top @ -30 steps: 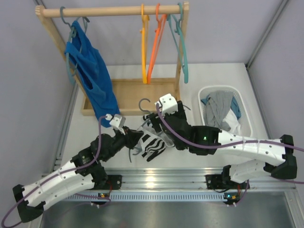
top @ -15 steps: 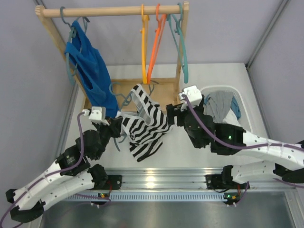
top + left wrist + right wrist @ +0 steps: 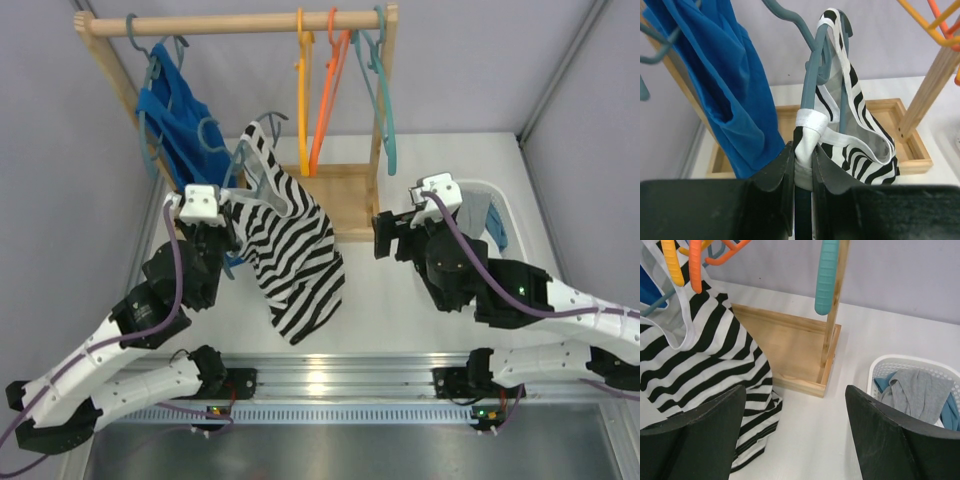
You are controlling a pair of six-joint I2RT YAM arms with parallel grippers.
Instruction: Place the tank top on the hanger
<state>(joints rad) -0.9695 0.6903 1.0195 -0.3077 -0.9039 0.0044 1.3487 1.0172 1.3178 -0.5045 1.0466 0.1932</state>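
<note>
The tank top was hung on the hanger. Its long axis ran from the straps at the far end, up toward the rail, down to the hem at the near end. The hook was pointed far and up, just right of the blue top. The left gripper was clamped on the hanger and a white strap. The right gripper was spread wide, empty, near the basket. Half a second before, the top had been held lower, with the right gripper close beside it.

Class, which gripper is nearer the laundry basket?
Right. The right gripper is beside the laundry basket; the left gripper, clamping hanger and tank top, is far left of it.
</note>
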